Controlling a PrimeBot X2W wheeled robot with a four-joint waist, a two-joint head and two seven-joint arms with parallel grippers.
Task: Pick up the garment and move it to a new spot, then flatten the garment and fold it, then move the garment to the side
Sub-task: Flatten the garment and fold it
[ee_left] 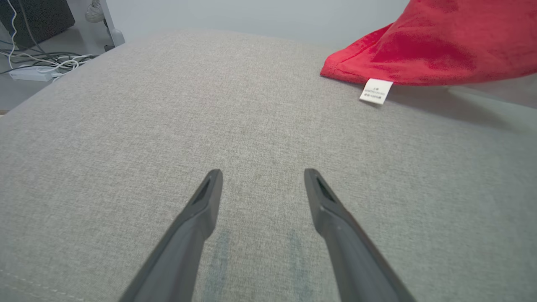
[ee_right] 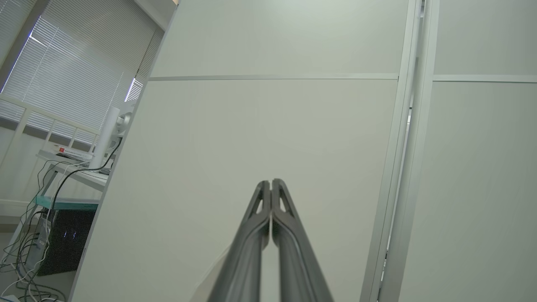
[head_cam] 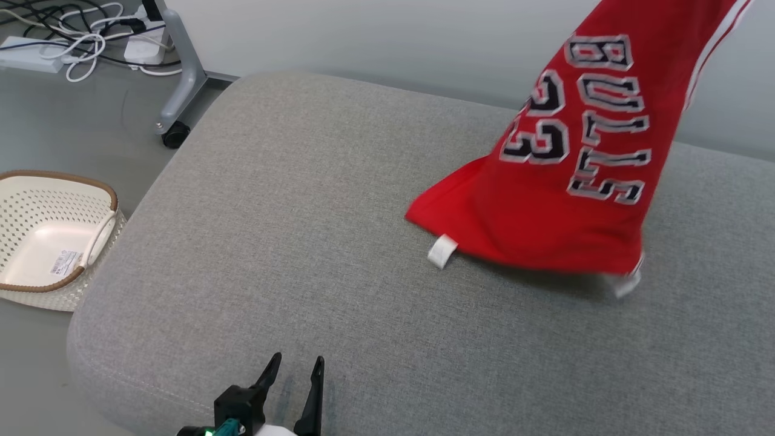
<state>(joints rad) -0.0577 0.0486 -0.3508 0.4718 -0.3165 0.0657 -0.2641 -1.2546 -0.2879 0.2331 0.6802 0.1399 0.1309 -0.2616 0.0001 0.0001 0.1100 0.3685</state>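
As the wide grey cushion (head_cam: 303,212) spreads under my head camera, the red garment (head_cam: 563,200) hangs down from the upper right, and its lower hem touches the cushion on the right part. On the floor at the left stands a white basket (head_cam: 24,206). My left claw (head_cam: 298,361) is near the front edge, fingers wide apart and empty. My right claw (ee_right: 271,182) is closed tight, pointing at a pale wall. A small white label (head_cam: 442,250) lies at the hem.
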